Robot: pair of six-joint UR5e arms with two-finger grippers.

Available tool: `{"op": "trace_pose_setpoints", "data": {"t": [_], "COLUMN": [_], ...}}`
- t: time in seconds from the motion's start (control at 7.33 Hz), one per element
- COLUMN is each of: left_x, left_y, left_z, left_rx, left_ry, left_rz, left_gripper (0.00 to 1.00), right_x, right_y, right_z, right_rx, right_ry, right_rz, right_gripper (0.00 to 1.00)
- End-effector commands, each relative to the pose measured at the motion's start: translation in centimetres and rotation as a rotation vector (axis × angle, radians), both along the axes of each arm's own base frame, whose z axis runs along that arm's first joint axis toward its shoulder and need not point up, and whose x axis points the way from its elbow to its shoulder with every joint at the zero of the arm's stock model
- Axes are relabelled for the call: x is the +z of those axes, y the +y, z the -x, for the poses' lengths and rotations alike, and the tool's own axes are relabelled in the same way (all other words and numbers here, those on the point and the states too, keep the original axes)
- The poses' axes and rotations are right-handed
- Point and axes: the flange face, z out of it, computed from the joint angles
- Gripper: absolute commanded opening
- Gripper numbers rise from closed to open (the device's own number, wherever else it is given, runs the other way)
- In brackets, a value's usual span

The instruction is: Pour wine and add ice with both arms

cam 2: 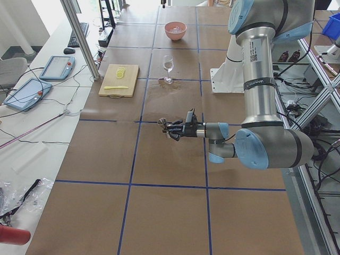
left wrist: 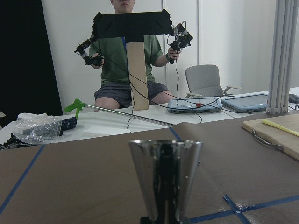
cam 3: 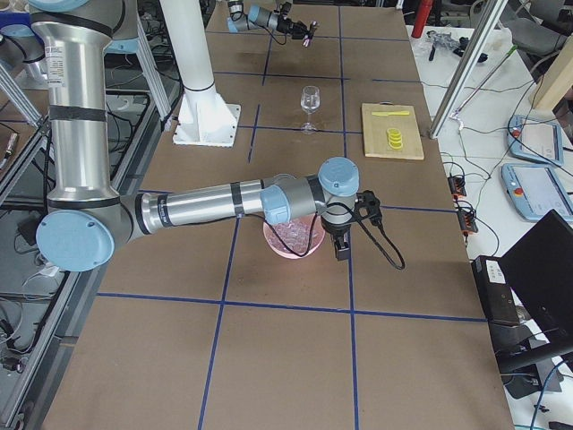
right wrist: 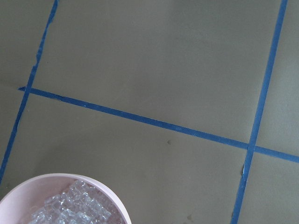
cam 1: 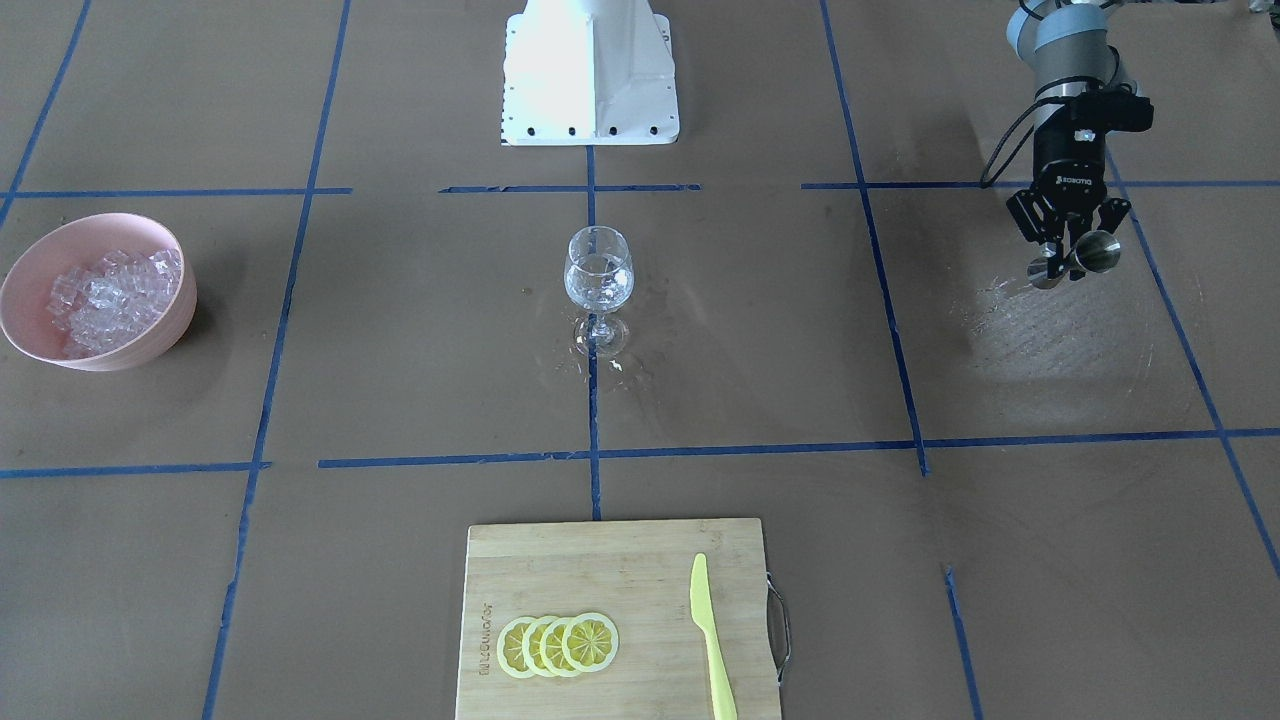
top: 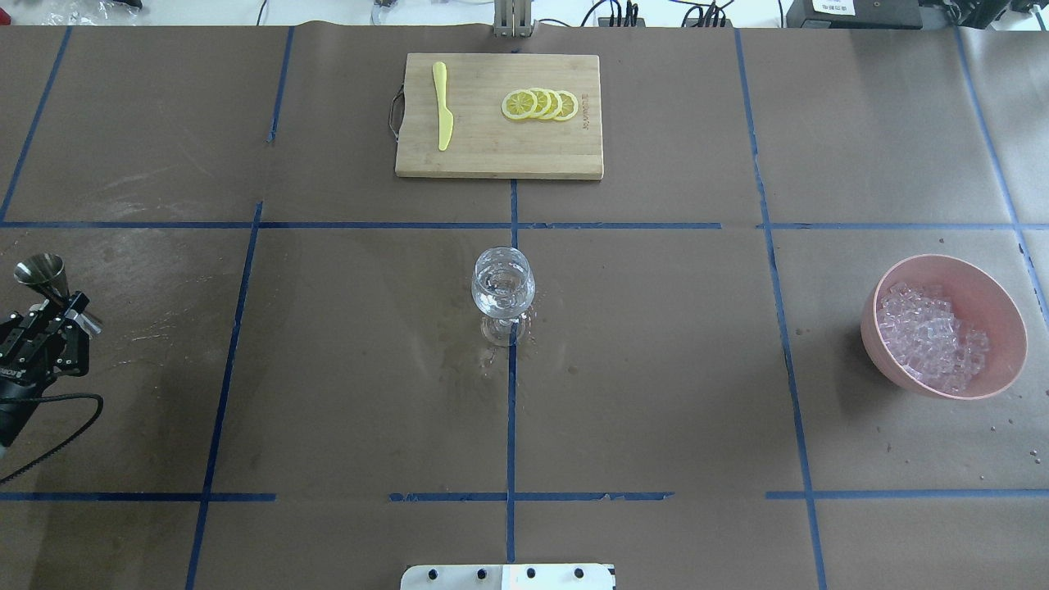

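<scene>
A wine glass [cam 1: 598, 275] stands upright at the table's middle with a little clear wine in it; it also shows in the overhead view [top: 502, 287]. My left gripper [cam 1: 1070, 250] is shut on a steel jigger [cam 1: 1090, 255], held tilted above the table far to the glass's side. The jigger [left wrist: 164, 177] shows at the bottom of the left wrist view. A pink bowl [top: 996, 299] holds the ice [top: 930, 336]. My right gripper [cam 3: 341, 246] hangs beside the bowl [cam 3: 309, 246]. I cannot tell whether it is open. Its wrist view shows the ice [right wrist: 70, 207] at the bottom left.
A wooden cutting board [top: 492, 156] with lemon slices [top: 541, 104] and a yellow knife [top: 442, 115] lies beyond the glass. The white robot base [cam 1: 590, 70] stands behind the glass. Wet marks [cam 1: 1050, 330] show under the jigger and around the glass foot. An operator [left wrist: 128, 51] sits past the table.
</scene>
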Motion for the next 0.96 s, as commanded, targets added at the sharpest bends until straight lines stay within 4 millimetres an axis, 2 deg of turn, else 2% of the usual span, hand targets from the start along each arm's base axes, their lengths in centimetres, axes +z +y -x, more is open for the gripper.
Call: {"op": "trace_pose_setpoints", "data": {"t": [0.0, 0.14, 0.82], "left_x": [0.4, 0.3, 0.3], "left_y": [2.5, 3.2, 3.9], "left_z": [-2.1, -2.7, -3.5], "left_rx": [0.051, 0.074, 0.09], "left_ry": [0.037, 0.04, 0.042], "left_rz": [0.011, 0.011, 0.011], "left_gripper": [0.0, 0.0, 0.0], "right_x": [0.0, 0.0, -0.1], "right_y": [0.0, 0.0, 0.0], "right_z": [0.0, 0.0, 0.0], "right_rx": [0.0, 0.0, -0.001], "right_ry": [0.0, 0.0, -0.002], "right_rz": [0.001, 0.001, -0.002], "right_gripper": [1.0, 1.0, 1.0]}}
